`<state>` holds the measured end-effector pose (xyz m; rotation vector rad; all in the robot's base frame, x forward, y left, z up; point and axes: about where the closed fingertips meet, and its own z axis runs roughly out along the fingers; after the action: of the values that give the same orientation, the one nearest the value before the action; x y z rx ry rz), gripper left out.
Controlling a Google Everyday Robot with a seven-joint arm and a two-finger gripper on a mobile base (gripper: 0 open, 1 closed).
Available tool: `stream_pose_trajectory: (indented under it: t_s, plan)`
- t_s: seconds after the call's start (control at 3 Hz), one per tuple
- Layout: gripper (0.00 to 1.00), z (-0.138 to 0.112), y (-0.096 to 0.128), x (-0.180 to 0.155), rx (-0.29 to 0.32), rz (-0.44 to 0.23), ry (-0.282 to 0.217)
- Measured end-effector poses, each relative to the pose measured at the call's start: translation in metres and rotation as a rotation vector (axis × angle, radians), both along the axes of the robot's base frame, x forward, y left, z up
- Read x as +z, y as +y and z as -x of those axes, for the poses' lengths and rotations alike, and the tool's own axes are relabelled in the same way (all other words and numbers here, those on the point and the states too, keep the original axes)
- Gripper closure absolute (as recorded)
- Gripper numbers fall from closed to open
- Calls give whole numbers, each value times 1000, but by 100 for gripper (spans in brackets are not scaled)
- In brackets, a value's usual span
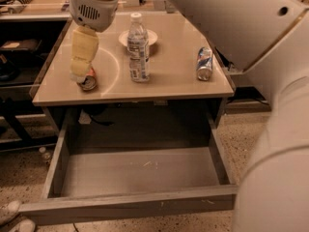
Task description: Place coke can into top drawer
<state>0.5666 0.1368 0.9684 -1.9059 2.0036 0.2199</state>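
Note:
The coke can, red with a silver end, lies on its side at the front left of the tan table top. My gripper, with yellow padding, hangs at a tilt from the white wrist and reaches the can's far end, covering most of it. The top drawer is pulled wide open below the table, and its grey-brown inside holds nothing.
A clear water bottle stands mid-table in front of a white dish. A blue-and-silver can lies at the right. My large white arm fills the right side. Dark shelving stands at the left, and a shoe is on the floor.

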Motion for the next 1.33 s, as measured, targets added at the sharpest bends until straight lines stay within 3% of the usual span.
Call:
stream_pose_trajectory:
  t_s: [0.33,0.67,1.33]
  plan:
    - [0,-21,24,-11,6,-36,44]
    - [0,-25,27,-11,-3,-50,41]
    - [0,-58,31,-40,-157,-182,145]
